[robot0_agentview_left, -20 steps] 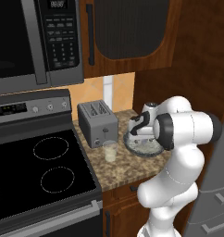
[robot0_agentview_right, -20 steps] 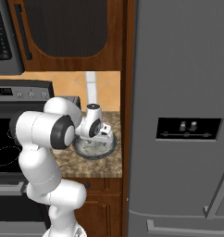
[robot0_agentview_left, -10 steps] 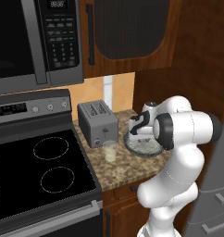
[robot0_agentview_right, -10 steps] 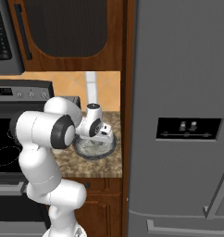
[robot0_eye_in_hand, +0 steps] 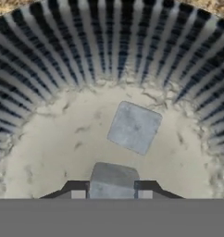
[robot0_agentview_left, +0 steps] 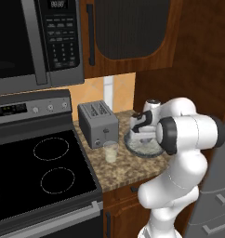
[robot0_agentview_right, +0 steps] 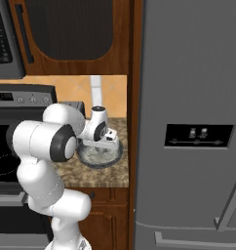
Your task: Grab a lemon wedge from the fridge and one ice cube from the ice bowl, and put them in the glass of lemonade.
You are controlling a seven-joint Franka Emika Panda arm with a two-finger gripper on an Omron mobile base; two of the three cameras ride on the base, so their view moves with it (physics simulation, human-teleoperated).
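Your arm has shifted slightly over the last second, with the tool low inside the ice bowl, so you are at the pick, not lifting yet. In the hand view one grey ice cube lies between the two tips, which stand just at its sides; whether they are clenched on it you cannot tell. A second cube rests further in on the bowl's speckled floor. The glass of lemonade waits on the surface just in front of the toaster, near the bowl, its liquid pale. The fridge is closed, lemon wedge unseen
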